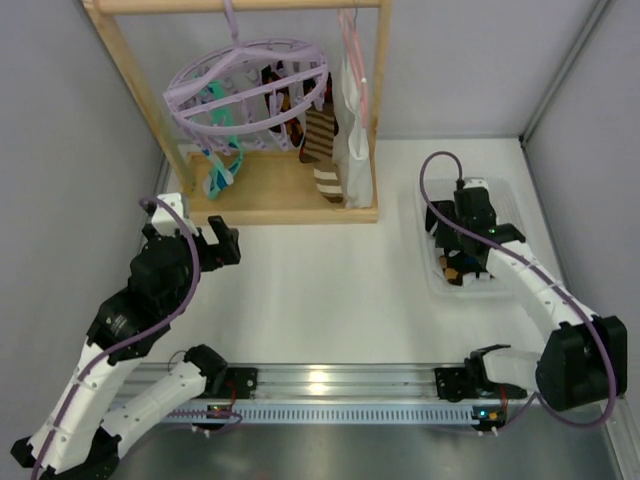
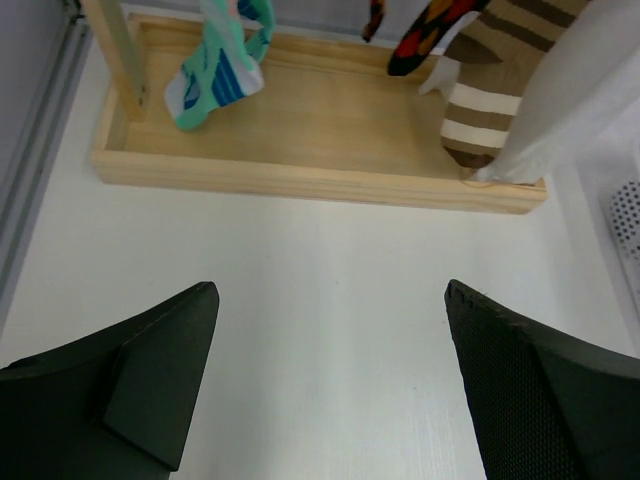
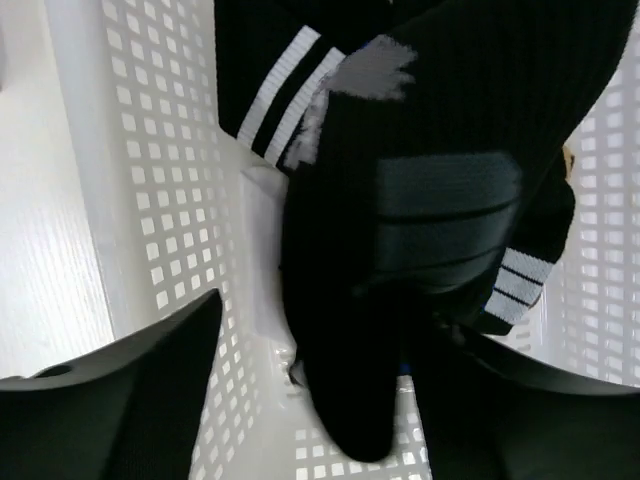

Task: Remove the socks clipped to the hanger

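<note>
The lavender round hanger hangs from the wooden rack's top bar. Clipped to it are a teal sock, a brown-and-cream striped sock and a black sock with orange diamonds. My left gripper is open and empty, high over the table in front of the rack. My right gripper reaches down into the white basket. Its jaws are apart around a black sock lying in the basket, with a gap at the left finger.
The wooden rack's base tray lies under the socks. A white garment hangs on a pink wire hanger at the rack's right end. The basket's perforated wall rises left of the right gripper. Grey walls close in both sides.
</note>
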Controlling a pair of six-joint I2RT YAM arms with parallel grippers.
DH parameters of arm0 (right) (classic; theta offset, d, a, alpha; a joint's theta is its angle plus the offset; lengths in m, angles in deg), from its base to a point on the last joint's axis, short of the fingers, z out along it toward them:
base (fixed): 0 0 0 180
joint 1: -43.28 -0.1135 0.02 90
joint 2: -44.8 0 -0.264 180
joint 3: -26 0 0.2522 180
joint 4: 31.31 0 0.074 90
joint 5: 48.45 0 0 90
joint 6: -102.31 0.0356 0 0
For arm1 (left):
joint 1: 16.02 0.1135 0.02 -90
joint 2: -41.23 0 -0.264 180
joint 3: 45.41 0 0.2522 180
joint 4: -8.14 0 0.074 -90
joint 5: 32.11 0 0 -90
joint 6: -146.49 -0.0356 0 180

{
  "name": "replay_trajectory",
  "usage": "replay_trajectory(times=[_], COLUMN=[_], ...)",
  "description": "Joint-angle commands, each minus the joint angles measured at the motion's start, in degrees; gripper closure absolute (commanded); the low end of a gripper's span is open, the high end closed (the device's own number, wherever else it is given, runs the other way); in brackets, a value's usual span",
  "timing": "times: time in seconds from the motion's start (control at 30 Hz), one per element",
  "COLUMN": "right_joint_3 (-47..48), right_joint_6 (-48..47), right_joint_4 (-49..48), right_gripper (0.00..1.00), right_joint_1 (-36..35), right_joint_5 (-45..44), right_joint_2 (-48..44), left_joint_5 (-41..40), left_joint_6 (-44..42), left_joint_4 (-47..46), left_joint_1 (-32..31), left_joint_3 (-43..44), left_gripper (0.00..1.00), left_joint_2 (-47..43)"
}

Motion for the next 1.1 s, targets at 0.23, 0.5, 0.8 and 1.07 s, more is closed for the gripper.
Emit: replay_trajectory(times=[0.23, 0.5, 0.8, 1.07], right_joint_3=[8.5, 4.9, 3.4, 9.1], right_joint_6=[0.9, -0.2, -3.2, -3.5], right_joint_4=[-1.3, -12.2, -33.0, -45.9], right_gripper=[0.02, 0.02, 0.07, 0.1], right_joint_1=[-1.3, -8.7, -28.9, -34.2], right_joint_5=[4.6, 26.0, 27.3, 16.6], right_joint_2=[-12.2, -17.4, -7.1, 7.3], left_joint_5=[-15.0, -15.9, -17.2, -16.4], left_joint_6=[4.0, 5.6, 6.4, 6.3], left_joint_4=[-1.8, -1.9, -1.9, -1.9], left_joint_1=[0.0, 0.0, 0.0, 0.0], left_joint_3=[-8.9, -11.2, -11.7, -11.7], left_gripper=[0.02, 0.02, 0.02, 0.02], left_joint_2=[-7.7, -9.9, -10.5, -9.5])
